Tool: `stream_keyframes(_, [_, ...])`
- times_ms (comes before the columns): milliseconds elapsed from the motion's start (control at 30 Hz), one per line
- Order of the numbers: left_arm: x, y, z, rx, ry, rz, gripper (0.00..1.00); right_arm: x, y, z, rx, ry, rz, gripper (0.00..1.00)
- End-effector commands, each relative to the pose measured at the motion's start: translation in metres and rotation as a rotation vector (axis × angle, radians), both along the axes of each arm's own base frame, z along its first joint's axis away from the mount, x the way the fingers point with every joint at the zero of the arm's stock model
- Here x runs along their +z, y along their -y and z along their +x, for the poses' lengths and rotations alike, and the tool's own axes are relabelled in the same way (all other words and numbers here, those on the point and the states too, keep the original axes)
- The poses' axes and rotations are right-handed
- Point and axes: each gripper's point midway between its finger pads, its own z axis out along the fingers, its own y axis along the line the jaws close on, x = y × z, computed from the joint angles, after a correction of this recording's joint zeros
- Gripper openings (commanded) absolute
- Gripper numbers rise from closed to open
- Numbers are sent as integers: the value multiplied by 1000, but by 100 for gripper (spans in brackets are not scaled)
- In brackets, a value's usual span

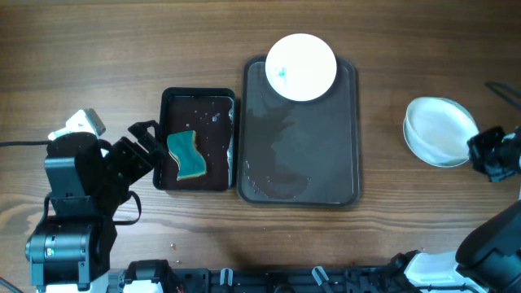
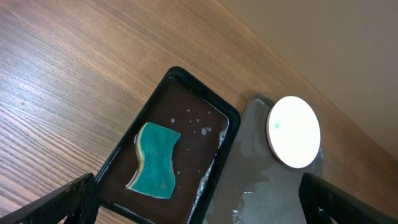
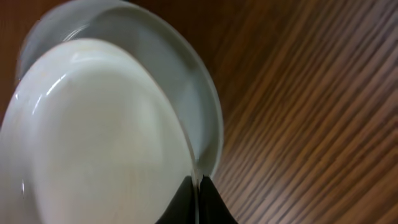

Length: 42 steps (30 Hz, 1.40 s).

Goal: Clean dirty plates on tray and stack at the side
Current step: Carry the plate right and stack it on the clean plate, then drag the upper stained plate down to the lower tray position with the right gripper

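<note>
Since two plates already lie one in the other at the right side and one marked plate is left on the tray [image 1: 303,150], the step in hand reads as setting down the second cleaned plate. Task judged roughly two-thirds done.

Near left: the left arm is held high over the surface [image 1: 89,49], forearm pointing right. The left pincer [image 1: 153,148] hangs at the left edge of the black tray [image 1: 215,122], spread wide and holding nothing; in the wrist view its fingers [image 2: 68,202] stand at either lower corner. The teal sponge [image 1: 187,155] lies flat in the near-left part of that tray, well below the pincer and untouched.

Right, mid-depth: the right arm reaches in from the near right corner. The right pincer [image 3: 198,184] is clamped narrow on the rim of the top plate [image 3: 93,137], which sits tilted in the lower plate [image 3: 189,81]. Cannot tell whether it is fully seated. No blue-green marks show on either. The stack stands on bare surface, well apart from the tray.

Centre: the tray floor is wet and streaked, bare but for its far end.

Far: the last plate [image 1: 301,67] rests at the tray's far end, overlapping the far rim, with a small blue-green smear left of its centre.

Next move, as I judge it: the right pincer lets go and backs off without dragging the top plate. The right pincer then reaches far and left to grip the last plate. Its wet rim may slip.
</note>
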Motion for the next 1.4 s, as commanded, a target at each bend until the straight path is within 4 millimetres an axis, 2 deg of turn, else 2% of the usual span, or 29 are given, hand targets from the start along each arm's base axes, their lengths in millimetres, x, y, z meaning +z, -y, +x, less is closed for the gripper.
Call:
stream_keyframes(0, [6, 0, 1, -2, 18, -4, 100, -5, 14, -13, -43, -61, -77, 4])
stream_keyframes(67, [6, 0, 1, -2, 18, -4, 100, -5, 16, -17, -44, -80, -95, 8])
stream_keyframes(100, [6, 0, 1, -2, 18, -4, 100, -5, 16, -17, -39, -81, -92, 17])
stream_keyframes(133, [6, 0, 1, -2, 18, -4, 100, -4, 13, -15, -26, -74, -78, 33])
stream_keyframes(200, [6, 0, 1, -2, 18, -4, 100, 4, 4, -5, 43, -24, -49, 41])
stream_keyframes(300, [6, 0, 1, -2, 17, -4, 100, 28, -14, 15, 131, 95, -14, 43])
stream_keyframes(400, [6, 0, 1, -2, 17, -4, 100, 68, -40, 36, 224, 234, -16, 44])
stream_keyframes(533, [6, 0, 1, -2, 18, -4, 100, 135, -105, 66, 481, 473, -66, 45])
stream_keyframes(567, [6, 0, 1, -2, 18, -4, 100, 147, -118, 69, 525, 505, -80, 45])
stream_keyframes(633, [6, 0, 1, -2, 17, -4, 100, 173, -157, 76, 656, 578, -114, 45])
stream_keyframes(667, [6, 0, 1, -2, 17, -4, 100, 191, -194, 81, 764, 615, -129, 45])
stream_keyframes(733, [6, 0, 1, -2, 18, -4, 100, 200, -235, 89, 876, 627, -143, 45])
stream_keyframes(867, [6, 0, 1, -2, 17, -4, 100, 192, -288, 111, 1015, 573, -201, 45])
stream_keyframes(967, [6, 0, 1, -2, 17, -4, 100, 162, -311, 137, 1103, 481, -266, 45])
stream_keyframes(1100, [6, 0, 1, -2, 17, -4, 100, 105, -314, 174, 1144, 371, -308, 47])
stream_keyframes(1233, [6, 0, 1, -2, 17, -4, 100, 42, -296, 207, 1099, 277, -362, 47])
stream_keyframes(1367, [6, 0, 1, -2, 18, -4, 100, 0, -293, 230, 1085, 283, -346, 43])
